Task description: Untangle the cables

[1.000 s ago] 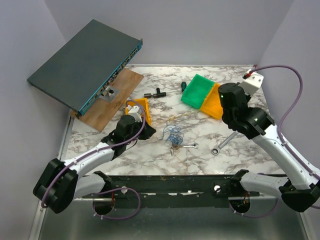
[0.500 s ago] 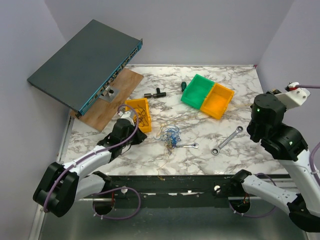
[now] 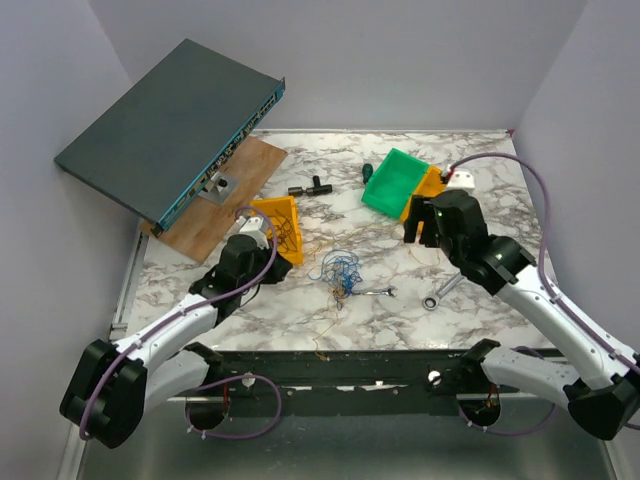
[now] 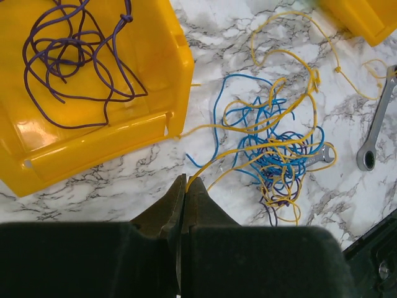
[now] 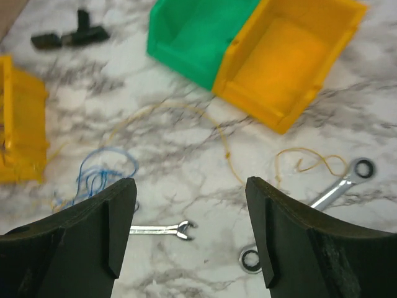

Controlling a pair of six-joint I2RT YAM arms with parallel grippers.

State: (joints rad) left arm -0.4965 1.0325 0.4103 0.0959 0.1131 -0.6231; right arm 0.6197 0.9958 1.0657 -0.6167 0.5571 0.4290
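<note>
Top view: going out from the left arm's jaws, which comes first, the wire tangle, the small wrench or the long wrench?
1. The wire tangle, just to their right.
2. The small wrench, beyond the tangle.
3. The long wrench, farthest right.

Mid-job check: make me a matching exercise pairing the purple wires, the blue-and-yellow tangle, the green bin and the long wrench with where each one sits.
Things
1. thin purple wire bundle
2. blue and yellow wire tangle
3. green plastic bin
4. long silver ratchet wrench

Places
A. draped over one end of the small silver spanner
B. flat on the marble tabletop, apart from every bin
C. inside the yellow plastic bin
D. side by side against the orange plastic bin

Pairs: 1-C, 2-A, 3-D, 4-B
</note>
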